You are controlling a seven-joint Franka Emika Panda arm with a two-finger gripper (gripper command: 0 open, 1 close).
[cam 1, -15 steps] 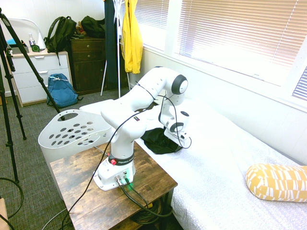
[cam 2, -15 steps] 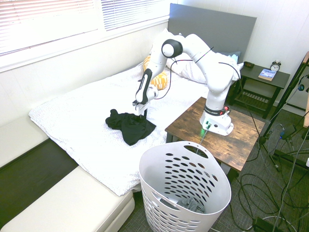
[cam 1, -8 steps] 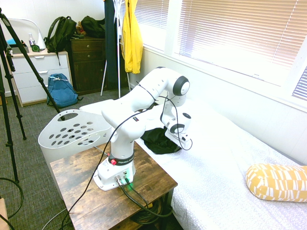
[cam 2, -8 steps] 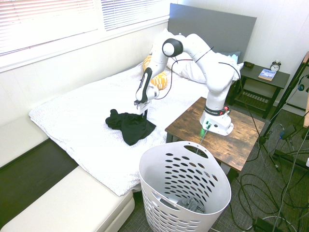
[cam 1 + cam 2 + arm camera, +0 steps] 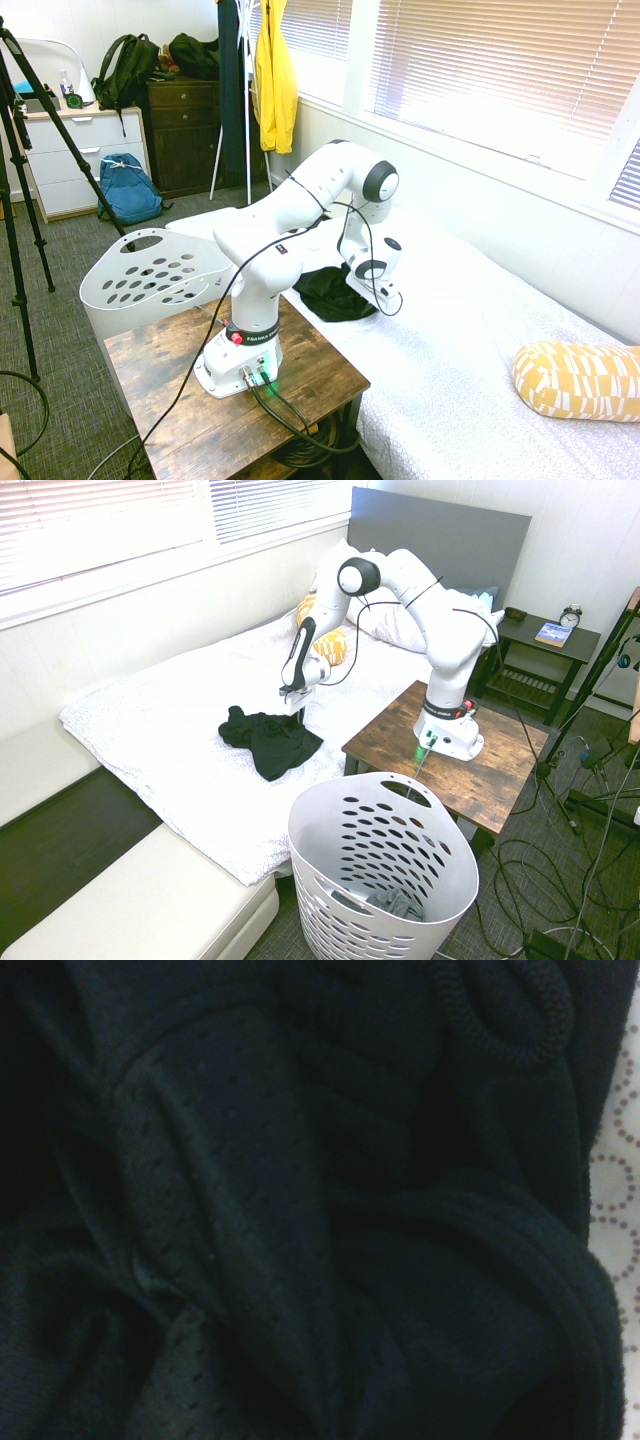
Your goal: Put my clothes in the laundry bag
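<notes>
We find the gripper pointing down just above the near edge of the black clothes, and we cannot tell whether its fingers are apart or closed. The clothes lie crumpled on the white bed, near the side that faces the wooden table; in the wrist view their dark folds and a cord fill almost the whole picture. The white basket stands on the floor beside the table, well apart from the clothes, with some grey cloth at its bottom.

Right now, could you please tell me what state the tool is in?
Tool: down at the black garment on the bed; open or closed cannot be told.
</notes>
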